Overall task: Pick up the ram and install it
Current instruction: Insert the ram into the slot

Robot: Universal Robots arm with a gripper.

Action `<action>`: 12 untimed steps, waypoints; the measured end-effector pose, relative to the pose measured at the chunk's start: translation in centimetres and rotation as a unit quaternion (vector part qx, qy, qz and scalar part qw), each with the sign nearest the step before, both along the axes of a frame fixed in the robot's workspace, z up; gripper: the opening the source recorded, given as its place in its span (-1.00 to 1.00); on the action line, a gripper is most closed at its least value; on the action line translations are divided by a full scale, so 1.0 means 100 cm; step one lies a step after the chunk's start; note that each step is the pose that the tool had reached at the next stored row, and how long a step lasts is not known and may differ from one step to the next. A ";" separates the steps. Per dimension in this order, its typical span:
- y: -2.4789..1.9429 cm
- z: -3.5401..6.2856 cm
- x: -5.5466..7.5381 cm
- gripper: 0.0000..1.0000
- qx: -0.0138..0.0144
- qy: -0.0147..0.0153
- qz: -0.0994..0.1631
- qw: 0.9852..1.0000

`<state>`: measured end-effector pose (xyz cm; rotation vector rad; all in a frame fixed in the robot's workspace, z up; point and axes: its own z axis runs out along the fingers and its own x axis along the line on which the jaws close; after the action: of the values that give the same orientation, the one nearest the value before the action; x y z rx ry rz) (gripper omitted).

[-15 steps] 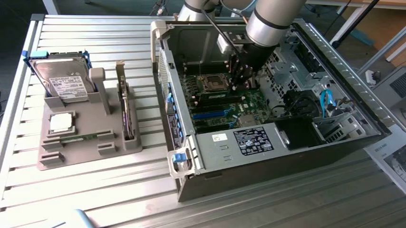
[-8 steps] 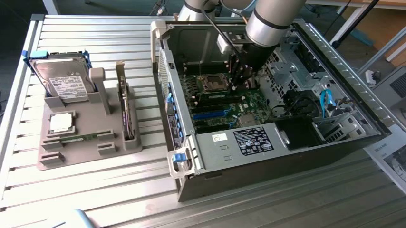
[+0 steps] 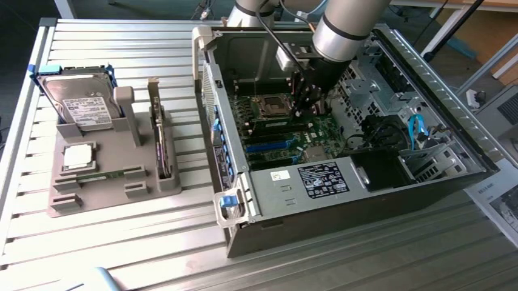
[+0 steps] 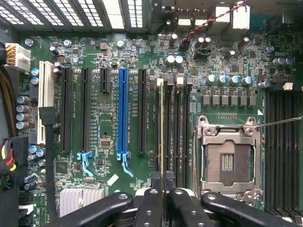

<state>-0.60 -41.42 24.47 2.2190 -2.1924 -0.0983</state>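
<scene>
Exterior view: bright, even light, with soft glare on the table (image 3: 113, 236) slats. Case (image 3: 267, 197) interior dim, shadowed under the arm (image 3: 344, 30). Wrist view: motherboard (image 4: 109, 61) evenly lit. The ram (image 4: 162, 127) top edge glints. Gripper (image 4: 163, 183) black, little surface detail.

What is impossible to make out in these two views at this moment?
- Wrist view: the thin green ram stick is seen edge-on, so its chips and how deep it sits among the black memory slots are unreadable.
- Wrist view: the black end effector holding it is cut off by the picture's edge.
- Exterior view: the grey robot arm covers only the right end of that slot area.
</scene>
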 end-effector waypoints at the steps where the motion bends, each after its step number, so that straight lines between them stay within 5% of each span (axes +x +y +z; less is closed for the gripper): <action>1: 0.0000 0.0000 0.000 -0.76 0.000 0.000 0.000 1.000; 12: 0.0008 0.0000 0.000 -0.76 -0.004 0.000 0.000 1.000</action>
<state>-0.60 -41.34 24.47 2.2148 -2.1888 -0.0894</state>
